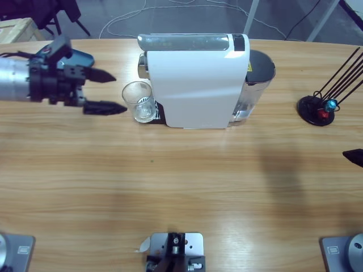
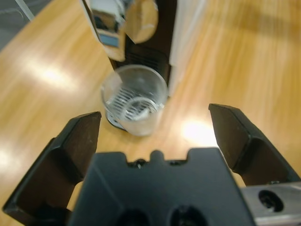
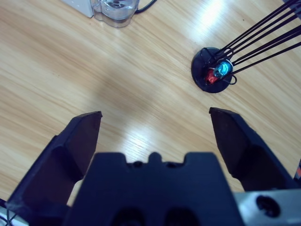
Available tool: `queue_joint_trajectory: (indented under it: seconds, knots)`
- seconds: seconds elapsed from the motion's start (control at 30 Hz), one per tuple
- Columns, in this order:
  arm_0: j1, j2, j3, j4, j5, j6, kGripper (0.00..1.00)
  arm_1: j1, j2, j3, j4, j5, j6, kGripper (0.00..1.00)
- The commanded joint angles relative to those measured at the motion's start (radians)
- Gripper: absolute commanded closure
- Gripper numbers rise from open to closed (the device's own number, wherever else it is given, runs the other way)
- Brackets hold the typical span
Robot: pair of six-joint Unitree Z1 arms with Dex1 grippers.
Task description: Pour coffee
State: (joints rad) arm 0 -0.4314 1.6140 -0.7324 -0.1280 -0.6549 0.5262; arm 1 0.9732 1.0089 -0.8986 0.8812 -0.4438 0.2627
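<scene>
A clear glass (image 1: 138,101) (image 2: 135,99) stands on the drip tray under the spout of the white coffee machine (image 1: 195,85) (image 2: 141,33). I cannot make out any coffee in the glass; only the tray's grid shows through its bottom. My left gripper (image 1: 118,92) (image 2: 154,115) hovers just left of the glass, open, jaws level with it and not touching. My right gripper (image 3: 155,113) is open over bare wood at the right; only a black tip (image 1: 354,156) shows in the high view.
The machine's clear water tank (image 1: 255,85) (image 3: 115,9) sits at its right end. A black wire stand (image 1: 317,109) (image 3: 214,75) with a red and a blue piece at its base stands at the far right. Cables lie on the floor beyond the table.
</scene>
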Motion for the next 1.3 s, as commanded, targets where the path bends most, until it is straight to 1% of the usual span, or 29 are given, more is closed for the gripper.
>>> queue_joint_trajectory:
  seconds: [0.03,0.1,0.13,0.2,0.4,0.63,0.87,0.93,1.03,1.07,1.1,1.13,1.17,1.3]
  knots:
    - [-0.009,-0.113,0.041,0.200,0.021,-0.011,0.310,0.002,-0.005,0.020,0.000,-0.015,0.010,0.025]
    - [-0.009,-0.080,0.037,0.198,0.072,-0.011,0.286,0.002,-0.014,0.022,-0.003,-0.015,0.011,0.023]
    - [-0.009,-0.057,0.031,0.196,0.085,-0.012,0.291,0.002,-0.017,0.023,-0.004,-0.015,0.012,0.023]
    - [-0.017,-0.024,0.032,0.189,0.088,-0.021,0.314,0.002,-0.022,0.023,-0.004,-0.016,0.012,0.023]
    - [-0.055,0.069,0.030,0.147,0.084,-0.057,0.316,0.002,-0.024,0.024,-0.010,-0.016,0.013,0.026]
    - [-0.059,0.134,0.005,0.042,0.127,-0.103,0.299,0.002,-0.023,0.024,-0.011,-0.016,0.013,0.027]
    - [-0.074,0.195,-0.046,0.023,0.128,-0.128,0.286,0.002,-0.026,0.024,-0.010,-0.016,0.013,0.027]
    - [-0.076,0.208,-0.051,0.012,0.134,-0.131,0.221,0.002,-0.026,0.024,-0.011,-0.016,0.013,0.027]
    - [-0.076,0.221,-0.064,0.005,0.147,-0.132,0.217,0.002,-0.026,0.024,-0.010,-0.016,0.013,0.027]
    - [-0.076,0.226,-0.070,0.003,0.154,-0.132,0.194,0.002,-0.026,0.024,-0.010,-0.016,0.013,0.027]
    - [-0.076,0.232,-0.073,-0.010,0.162,-0.134,0.097,0.002,-0.026,0.024,-0.010,-0.016,0.013,0.027]
    - [-0.076,0.240,-0.076,-0.024,0.162,-0.138,0.043,0.002,-0.026,0.024,-0.010,-0.016,0.013,0.027]
    - [-0.076,0.248,-0.084,-0.028,0.162,-0.141,0.020,0.002,-0.026,0.024,-0.010,-0.016,0.013,0.027]
    - [-0.076,0.268,-0.109,-0.031,0.161,-0.147,0.000,0.002,-0.026,0.024,-0.009,-0.017,0.013,0.027]
